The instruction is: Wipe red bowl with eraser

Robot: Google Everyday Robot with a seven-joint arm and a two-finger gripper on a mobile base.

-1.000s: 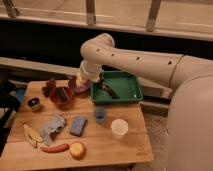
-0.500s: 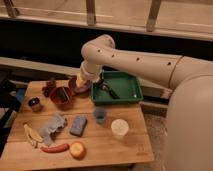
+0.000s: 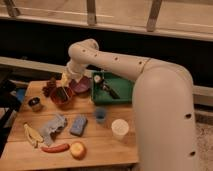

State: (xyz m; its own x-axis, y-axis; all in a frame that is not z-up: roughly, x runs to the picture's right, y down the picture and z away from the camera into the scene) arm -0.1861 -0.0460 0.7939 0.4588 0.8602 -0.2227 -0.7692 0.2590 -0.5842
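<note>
The red bowl [image 3: 62,96] stands on the left part of the wooden table [image 3: 120,150]. A dark block, perhaps the eraser [image 3: 62,93], lies inside it. My gripper [image 3: 66,81] hangs at the end of the white arm [image 3: 115,62], right above the bowl's far rim, pointing down into it. It does not hold the dark block.
A purple bowl [image 3: 80,85] and a green tray [image 3: 114,89] with utensils sit right of the red bowl. Grapes [image 3: 49,87] and a small dark can [image 3: 35,104] are to its left. In front lie a grey cloth [image 3: 52,127], blue sponge [image 3: 78,125], blue cup [image 3: 101,115], white cup [image 3: 120,129], banana [image 3: 32,135], red pepper [image 3: 55,147] and orange fruit [image 3: 78,150].
</note>
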